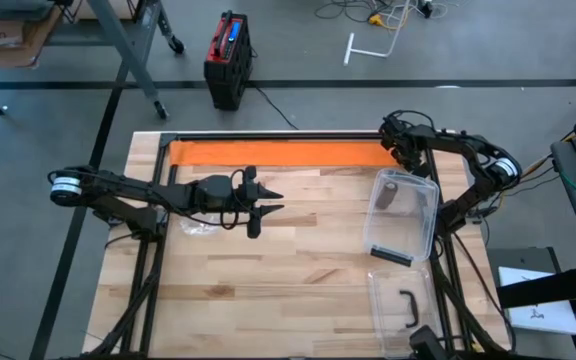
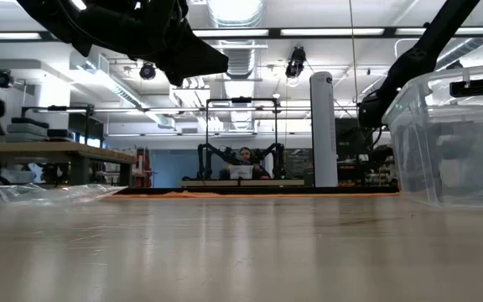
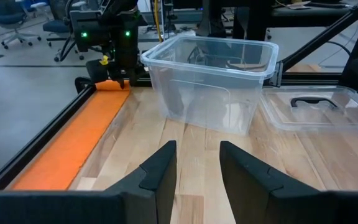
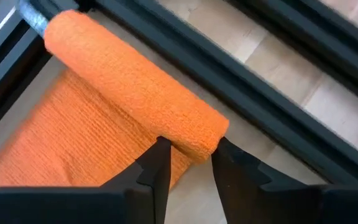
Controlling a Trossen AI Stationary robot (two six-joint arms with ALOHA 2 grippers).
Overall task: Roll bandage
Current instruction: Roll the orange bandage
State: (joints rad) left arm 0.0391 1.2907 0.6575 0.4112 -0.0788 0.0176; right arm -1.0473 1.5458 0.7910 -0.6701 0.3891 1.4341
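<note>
closing on orange bandage (image 4: 135,93) roll end, right gripper (image 4: 188,152) at table's far edge

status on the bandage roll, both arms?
Right gripper at the rolled end of the orange bandage, fingers straddling it, by the table's far rail. Left gripper mostly closed, idle mid-table. Clear bin near the roll, not blocking.

Bandage (image 1: 278,153) along table's (image 1: 298,290) far edge; bin (image 1: 404,215) right, lid (image 1: 403,300) nearer.
</note>
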